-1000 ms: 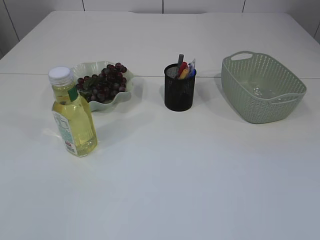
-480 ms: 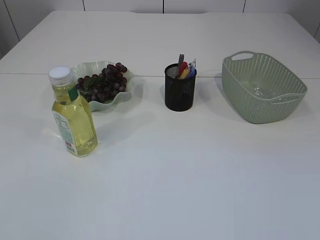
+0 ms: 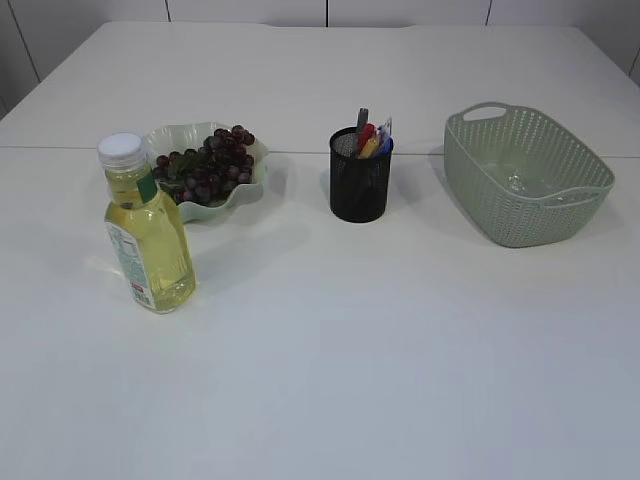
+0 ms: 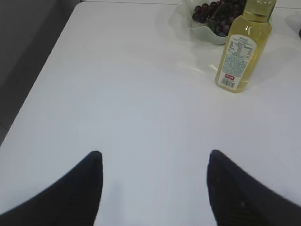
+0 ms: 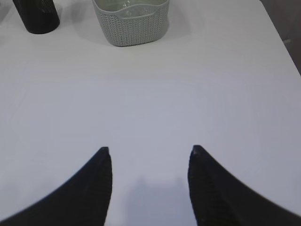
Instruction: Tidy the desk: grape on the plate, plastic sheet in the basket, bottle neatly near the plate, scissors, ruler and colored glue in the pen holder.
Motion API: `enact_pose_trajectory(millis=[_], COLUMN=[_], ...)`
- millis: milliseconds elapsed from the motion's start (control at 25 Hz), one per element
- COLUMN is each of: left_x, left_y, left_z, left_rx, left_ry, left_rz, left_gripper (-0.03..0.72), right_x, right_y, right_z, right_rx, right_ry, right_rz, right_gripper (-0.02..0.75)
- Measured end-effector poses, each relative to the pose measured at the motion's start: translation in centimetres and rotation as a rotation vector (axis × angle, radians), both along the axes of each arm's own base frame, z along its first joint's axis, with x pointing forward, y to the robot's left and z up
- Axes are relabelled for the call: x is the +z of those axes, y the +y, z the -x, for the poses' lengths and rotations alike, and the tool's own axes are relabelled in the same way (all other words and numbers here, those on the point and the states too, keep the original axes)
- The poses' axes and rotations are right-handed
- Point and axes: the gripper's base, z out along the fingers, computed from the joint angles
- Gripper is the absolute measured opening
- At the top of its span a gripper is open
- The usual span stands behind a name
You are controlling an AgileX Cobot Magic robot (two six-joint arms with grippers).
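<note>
Grapes [image 3: 205,165] heaped on plate [image 3: 240,195]; bottle [image 3: 148,230] upright just beside it. Scissors, ruler and glue apparently in pen holder [image 3: 360,185], individual items too small to tell apart. Something clear, probably plastic sheet [image 3: 520,183], lying in basket [image 3: 525,175]. Left gripper [image 4: 153,181] spread wide, empty, over bare table [image 3: 350,360]; right gripper [image 5: 149,176] likewise spread and empty. Looks finished. Main risk: sweeping an arm forward and toppling the tall bottle into the plate.
</note>
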Motion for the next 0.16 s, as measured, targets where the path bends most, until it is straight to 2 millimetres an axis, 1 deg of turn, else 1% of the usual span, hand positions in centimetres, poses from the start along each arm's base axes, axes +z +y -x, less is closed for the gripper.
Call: enact_pose_trajectory(millis=[160], left_x=[0.0], left_y=[-0.01], left_z=[0.0], left_rx=[-0.002], left_ry=[0.0], left_rz=[0.0], left_gripper=[0.505], right_x=[0.0], right_y=[0.0], right_z=[0.0], right_rx=[0.0], right_ry=[0.0], right_rz=[0.001], right_gripper=[0.421])
